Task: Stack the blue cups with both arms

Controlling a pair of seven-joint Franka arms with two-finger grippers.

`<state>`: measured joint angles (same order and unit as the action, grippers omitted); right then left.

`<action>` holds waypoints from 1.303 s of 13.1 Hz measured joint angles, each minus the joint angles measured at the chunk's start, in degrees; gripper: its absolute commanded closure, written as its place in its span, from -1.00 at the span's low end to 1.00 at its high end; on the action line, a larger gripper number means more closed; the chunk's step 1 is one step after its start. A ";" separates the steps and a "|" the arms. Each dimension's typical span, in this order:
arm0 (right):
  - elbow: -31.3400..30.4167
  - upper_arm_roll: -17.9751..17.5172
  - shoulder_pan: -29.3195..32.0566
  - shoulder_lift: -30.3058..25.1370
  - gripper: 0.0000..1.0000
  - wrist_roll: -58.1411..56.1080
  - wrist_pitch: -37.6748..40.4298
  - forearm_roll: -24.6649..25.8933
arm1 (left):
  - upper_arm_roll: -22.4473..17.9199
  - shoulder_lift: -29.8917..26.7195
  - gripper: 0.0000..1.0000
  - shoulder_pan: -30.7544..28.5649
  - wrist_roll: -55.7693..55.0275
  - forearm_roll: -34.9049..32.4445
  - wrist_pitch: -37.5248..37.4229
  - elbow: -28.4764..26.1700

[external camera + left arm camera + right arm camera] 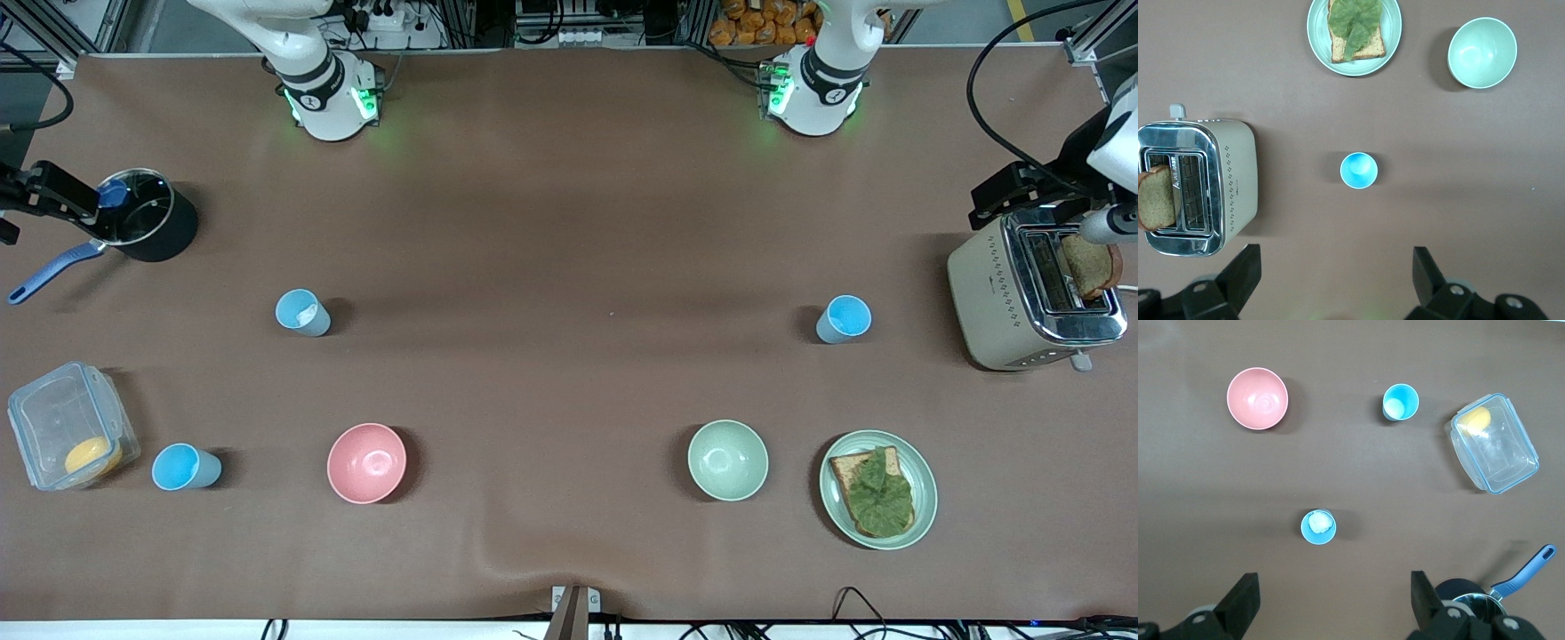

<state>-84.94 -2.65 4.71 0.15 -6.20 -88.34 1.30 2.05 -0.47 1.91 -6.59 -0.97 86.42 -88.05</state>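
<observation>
Three blue cups stand upright and apart on the brown table. One cup (843,319) (1359,170) is toward the left arm's end, beside the toaster. Another cup (302,313) (1318,526), with something whitish inside, is toward the right arm's end. The third cup (185,468) (1400,402) stands nearer the front camera, between the clear box and the pink bowl. My left gripper (1337,273) hangs open high over the table by the first cup. My right gripper (1333,597) hangs open high over the table by the second. Neither holds anything.
A pink bowl (366,462) and a pale green bowl (727,460) sit nearer the front camera. A plate (925,489) carries toast with lettuce. A toaster (996,293) holds a bread slice. A black pot (169,231) and a clear box (53,418) stand at the right arm's end.
</observation>
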 measured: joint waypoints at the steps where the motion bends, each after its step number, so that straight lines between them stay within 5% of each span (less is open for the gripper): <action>1: 0.00 0.00 0.00 0.00 -1.00 0.00 0.00 0.00 | 0.00 0.00 -1.00 -0.01 0.00 0.00 -0.03 0.00; 7: 0.02 0.00 0.00 0.00 -1.00 0.00 0.01 0.00 | -0.20 1.18 -1.00 -0.21 0.42 0.00 0.20 -1.23; 13: 0.19 0.00 0.00 0.00 -1.00 0.00 0.06 0.00 | -0.25 4.48 -1.00 -1.99 0.56 0.00 28.59 -25.67; 17: 0.43 0.00 0.00 0.00 -1.00 0.00 0.06 0.00 | -0.24 5.55 -1.00 -2.31 0.56 0.00 34.16 -31.05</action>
<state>-84.51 -2.65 4.71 0.15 -6.20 -88.29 1.30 1.80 5.08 -0.41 -6.04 -0.97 120.58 -119.10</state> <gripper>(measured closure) 0.000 0.000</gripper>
